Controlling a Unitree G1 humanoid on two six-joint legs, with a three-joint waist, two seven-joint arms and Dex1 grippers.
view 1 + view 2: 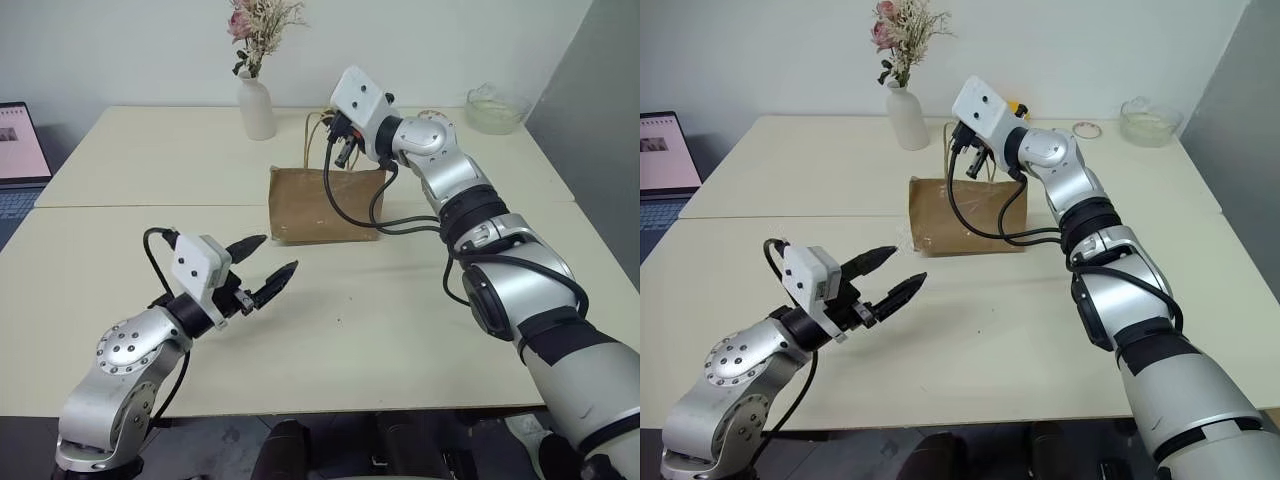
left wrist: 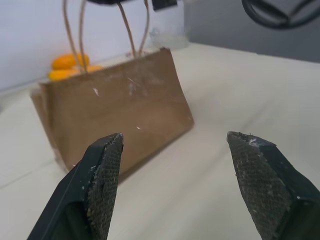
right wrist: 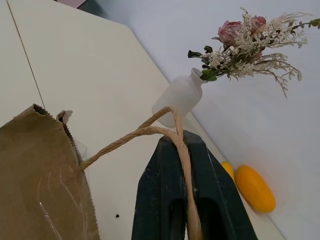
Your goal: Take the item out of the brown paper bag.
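Fingers of the right gripper (image 3: 181, 150) are pressed together on a tan loop handle (image 3: 131, 138) of the brown paper bag (image 1: 325, 205), which stands upright on the cream table (image 1: 400, 330) near a white vase (image 1: 256, 106) of dried flowers. Nearer the robot, well short of the bag, the left gripper (image 1: 262, 267) hovers with its fingers spread and empty. Whether the bag holds anything cannot be told.

Both arms are built of silver metal segments with black joint bands and round screw-dotted housings. Loose black cables loop along them. A white boxy camera housing sits on each wrist, ahead of black, tapered, textured fingers.
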